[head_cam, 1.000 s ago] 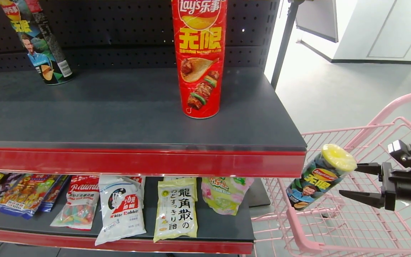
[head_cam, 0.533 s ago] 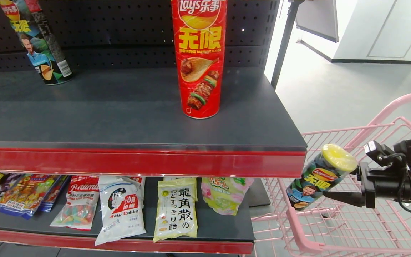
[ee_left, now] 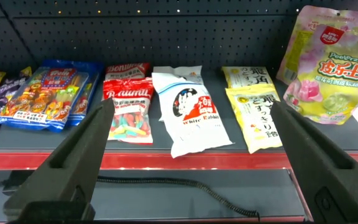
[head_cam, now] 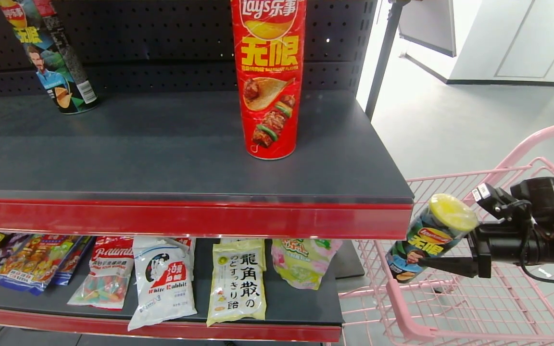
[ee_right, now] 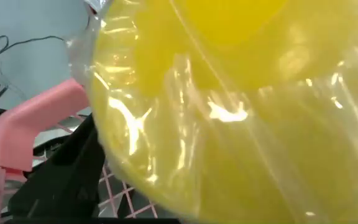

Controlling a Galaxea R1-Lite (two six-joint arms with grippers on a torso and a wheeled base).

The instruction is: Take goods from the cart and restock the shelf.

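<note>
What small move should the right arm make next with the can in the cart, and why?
Likely close the right pincer firmly on the yellow-lidded can before any lift. The pincer is right at the can, which leans tilted in the pink cart, and its lid sits very close to the wrist camera; whether the grip has already closed cannot be told.

Upper shelf [head_cam: 161,158], red chip can [head_cam: 268,86], dark can [head_cam: 51,62] at left, lower shelf [head_cam: 291,302], snack bags [head_cam: 164,281]

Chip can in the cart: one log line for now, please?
chip can | leaning in pink cart | right arm at lid | not shelved yet
</note>
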